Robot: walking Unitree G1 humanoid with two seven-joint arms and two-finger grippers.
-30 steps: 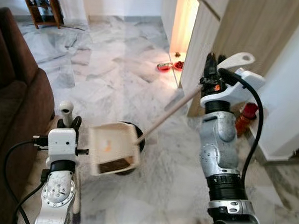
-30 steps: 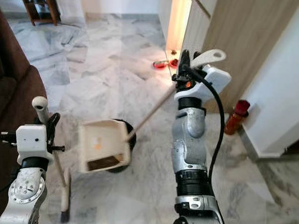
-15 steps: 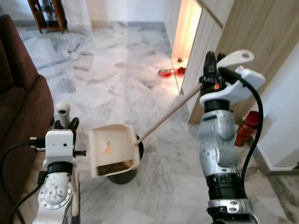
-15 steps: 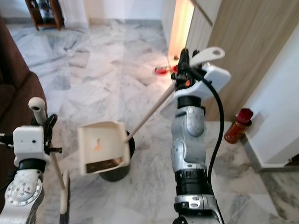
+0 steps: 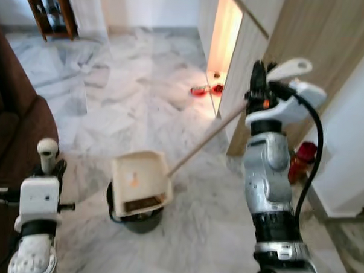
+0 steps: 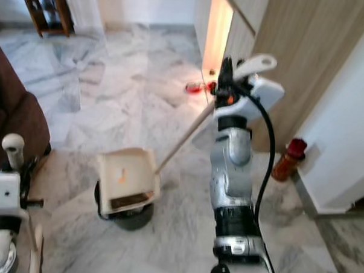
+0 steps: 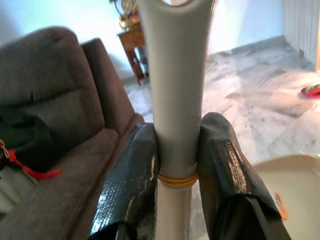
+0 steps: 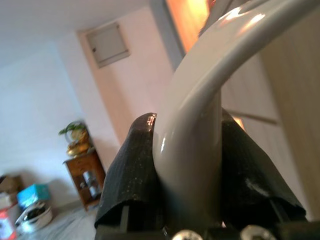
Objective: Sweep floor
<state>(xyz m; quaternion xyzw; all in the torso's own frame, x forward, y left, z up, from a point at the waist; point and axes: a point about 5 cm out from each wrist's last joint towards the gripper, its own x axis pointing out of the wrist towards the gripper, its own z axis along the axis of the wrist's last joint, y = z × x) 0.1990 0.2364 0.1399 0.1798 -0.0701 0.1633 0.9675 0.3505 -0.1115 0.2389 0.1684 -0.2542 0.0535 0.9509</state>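
**Dustpan over the bin, sweepings not yet tipped out**

Marble floor (image 5: 141, 104) runs from a brown sofa (image 5: 13, 135) towards a wooden cabinet (image 5: 294, 51). Left of the black bin (image 5: 130, 216), the left end effector (image 7: 175, 165) is clamped on the white broom handle (image 7: 175, 100). Directly above the bin hangs the cream dustpan (image 5: 140, 183), tilted, with dark debris lying at its lower edge. Its long handle (image 5: 206, 140) rises rightward to the right end effector (image 5: 255, 85), closed around the grip. Judging by this, gathering is done; emptying the pan remains. A red bottle (image 5: 299, 160) stands right of the bin, by the wall.
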